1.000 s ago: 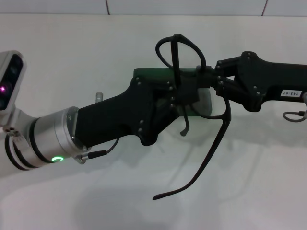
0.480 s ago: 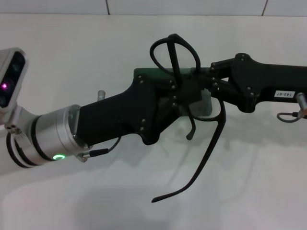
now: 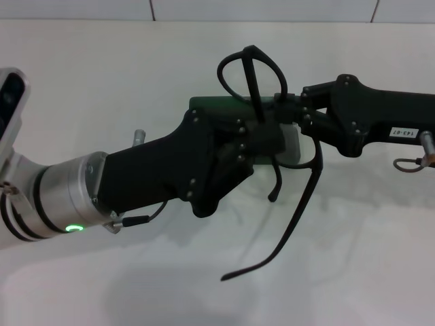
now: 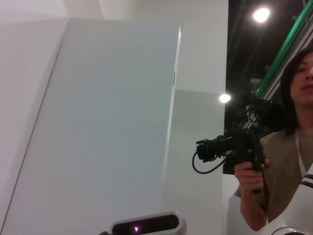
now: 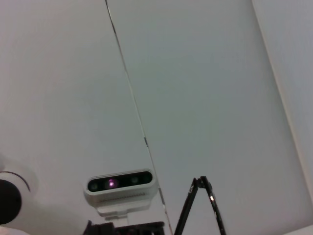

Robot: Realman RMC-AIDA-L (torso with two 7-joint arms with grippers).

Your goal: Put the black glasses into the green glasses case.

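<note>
We are seeing the black glasses [image 3: 272,102] held up in the air, above the middle of the bench [image 3: 102,81] and toward its far edge. One rounded lens ring is standing upward and one long temple arm is hanging down toward the near edge. The green glasses case [image 3: 204,104] is lying just under them on the bench, mostly hidden by the arms.

The right end effector [image 3: 289,112] is reaching in from the right edge and seems closed on the frame at the bridge. The left end effector [image 3: 262,136] is meeting it from the left; we cannot tell if its fingers are gripping.

We judge that the glasses are being prepared over the case. The next move is probably calling for folding the loose temple arm, then lowering gently.
</note>
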